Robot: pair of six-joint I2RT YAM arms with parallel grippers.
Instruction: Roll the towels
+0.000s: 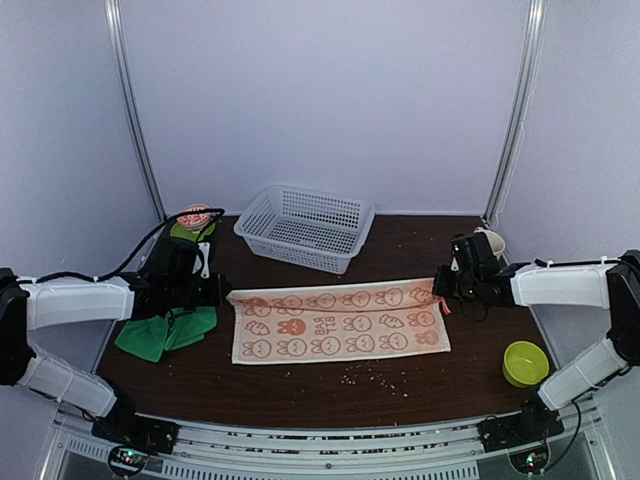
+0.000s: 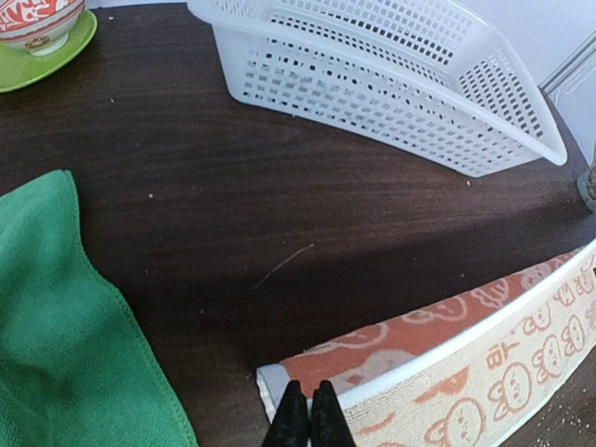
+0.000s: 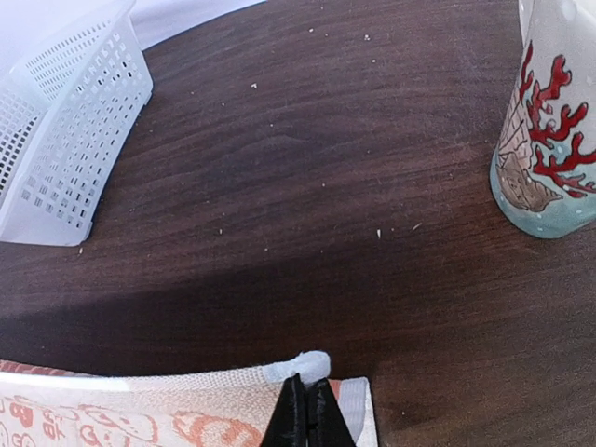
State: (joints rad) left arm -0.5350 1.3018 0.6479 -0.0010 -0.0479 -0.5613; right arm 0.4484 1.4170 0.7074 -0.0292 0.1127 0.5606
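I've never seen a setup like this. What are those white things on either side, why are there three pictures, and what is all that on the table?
The white things are two robot arms, a left arm and a right arm, bolted at the table's near edge. The wide picture comes from a fixed camera above and behind them. The other two come from small cameras on each wrist, so the black tips at the bottom are that arm's own jaws.

On the dark table an orange towel with cartoon prints lies spread out. Each arm's jaws are pinched shut on one of its far corners. A crumpled green towel lies at the left. Also there: a white basket, a small green bowl, a patterned bowl on a green saucer, and a painted cup.
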